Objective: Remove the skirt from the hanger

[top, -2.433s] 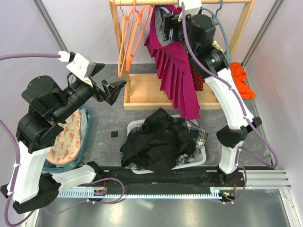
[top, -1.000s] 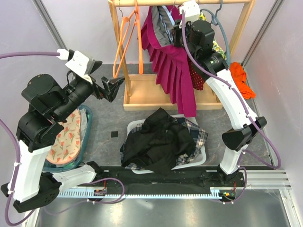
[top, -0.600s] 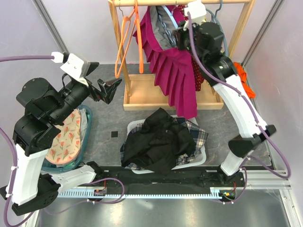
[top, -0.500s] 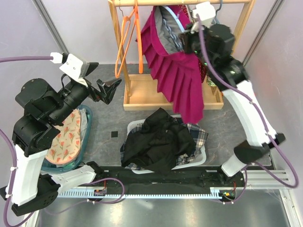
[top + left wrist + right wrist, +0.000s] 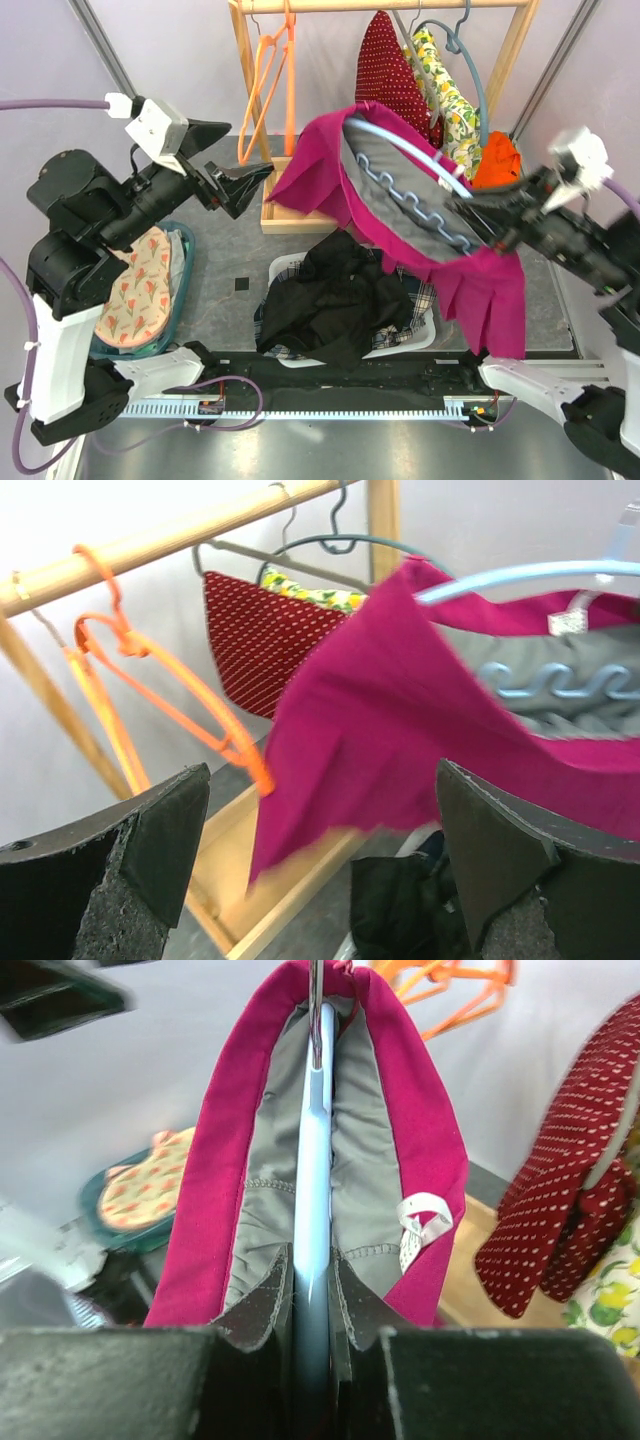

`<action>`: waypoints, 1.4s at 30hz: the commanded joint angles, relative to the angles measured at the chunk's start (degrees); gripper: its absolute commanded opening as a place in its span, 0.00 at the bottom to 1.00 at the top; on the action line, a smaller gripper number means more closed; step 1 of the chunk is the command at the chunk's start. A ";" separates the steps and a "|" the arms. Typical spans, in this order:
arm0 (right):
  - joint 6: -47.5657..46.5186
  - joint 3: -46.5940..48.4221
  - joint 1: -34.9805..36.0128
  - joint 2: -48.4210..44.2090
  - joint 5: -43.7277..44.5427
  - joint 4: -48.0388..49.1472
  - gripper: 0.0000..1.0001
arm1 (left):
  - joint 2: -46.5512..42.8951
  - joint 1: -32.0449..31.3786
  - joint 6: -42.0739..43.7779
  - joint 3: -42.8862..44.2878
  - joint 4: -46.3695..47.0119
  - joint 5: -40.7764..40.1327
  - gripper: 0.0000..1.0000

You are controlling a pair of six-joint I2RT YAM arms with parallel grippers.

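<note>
Whereas the skirt (image 5: 330, 175) hung at the rail (image 5: 400, 5) before, it now hovers over the worktop — hanger (image 5: 313, 1140) clamped in the right tool (image 5: 312, 1298). Left tool (image 5: 322, 852) gapes.

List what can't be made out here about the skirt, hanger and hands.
- How the skirt attaches to the hanger: hidden by the waistband lining in all views.
- The hanger's hook: cut off by the top edge of the right wrist view, not seen from above.
- The right hand: motion-blurred in the top view, fingertips included.
- Print on the label: too small, right wrist view.
</note>
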 commanded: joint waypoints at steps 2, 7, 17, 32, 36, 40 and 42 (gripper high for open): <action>2.18 -0.67 0.20 -2.85 -5.45 4.25 0.00 | 3.21 -0.06 -4.84 0.86 2.13 7.07 0.99; 1.30 -0.84 0.20 -2.42 -5.63 2.66 0.00 | 4.27 0.91 -8.61 1.21 2.30 18.21 0.99; 0.77 -1.90 0.11 -2.16 -6.60 3.63 0.00 | 8.67 2.84 -11.08 2.18 3.97 34.94 0.80; -0.02 -3.66 0.20 -2.42 -7.83 3.81 0.00 | 13.58 3.98 -12.83 1.83 8.36 24.91 0.79; 0.15 -3.31 0.20 -2.51 -7.83 3.72 0.00 | 15.17 4.95 -15.82 1.22 9.07 30.97 0.65; 0.15 -3.22 0.20 -2.60 -7.83 3.63 0.00 | 14.82 4.95 -17.67 0.51 9.42 33.71 0.82; 0.15 -3.48 0.20 -2.60 -7.91 3.80 0.00 | 14.56 4.95 -17.50 -0.01 9.51 33.54 0.84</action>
